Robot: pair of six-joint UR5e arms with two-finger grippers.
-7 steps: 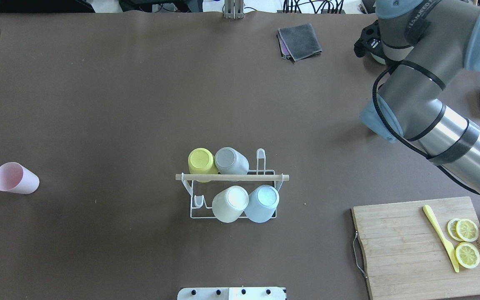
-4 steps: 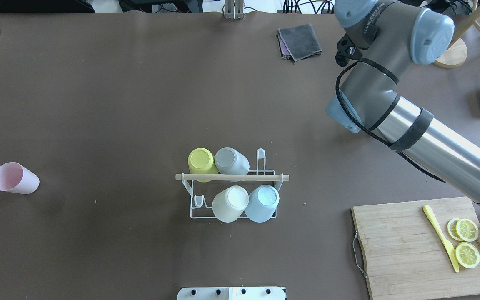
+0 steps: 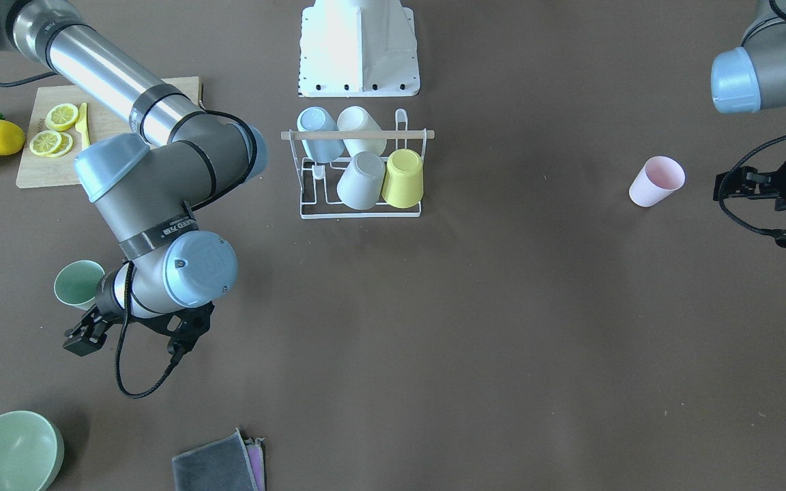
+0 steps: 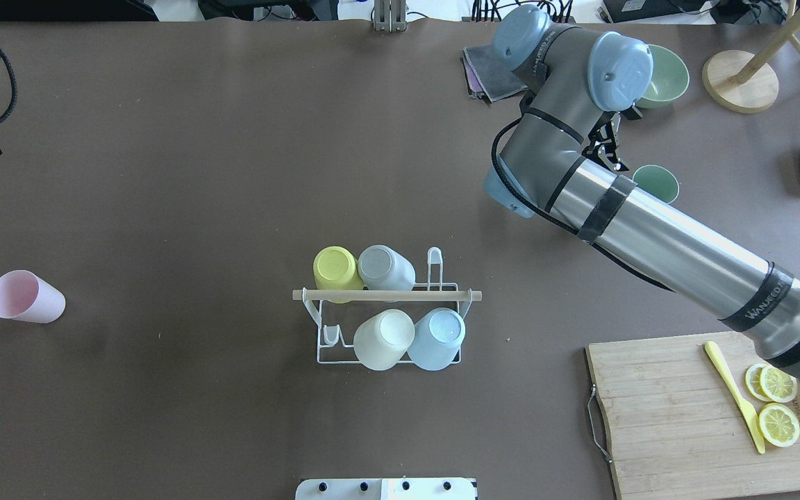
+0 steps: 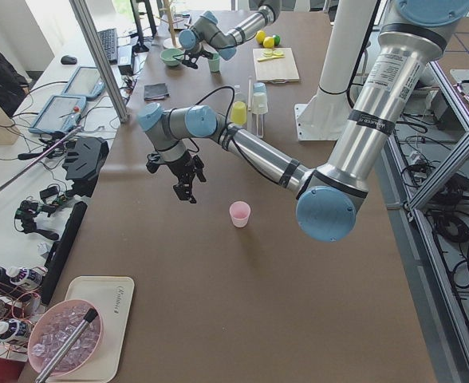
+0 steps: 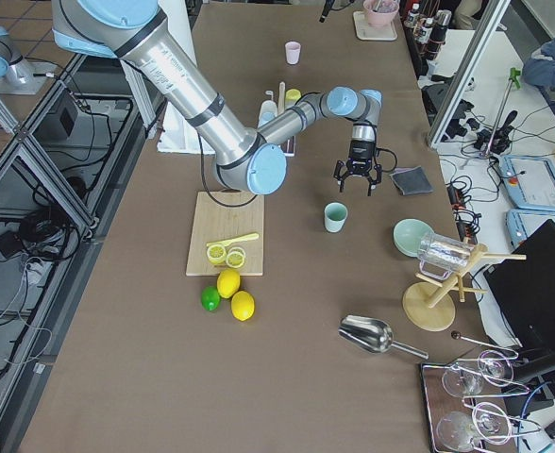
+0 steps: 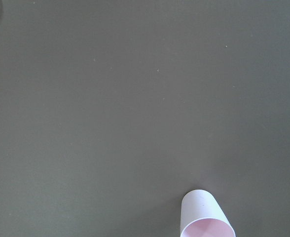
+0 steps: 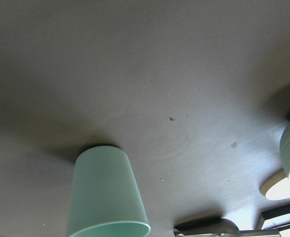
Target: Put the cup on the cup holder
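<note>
Beyond and right of the cup holder (image 4: 442, 296), the green cup (image 4: 658, 186) stood upright, mouth up, just beside the right gripper (image 6: 357, 185), whose fingers hung spread and empty. The pink cup (image 4: 25, 297) stood far left.

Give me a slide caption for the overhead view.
Right arm poised beside a green cup; four cups on the cup holder; pink cup alone at far left.

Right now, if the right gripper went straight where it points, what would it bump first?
Probably the bare table, just beside the green cup. The right gripper points down and isn't over the cup, though depth is unclear.
</note>
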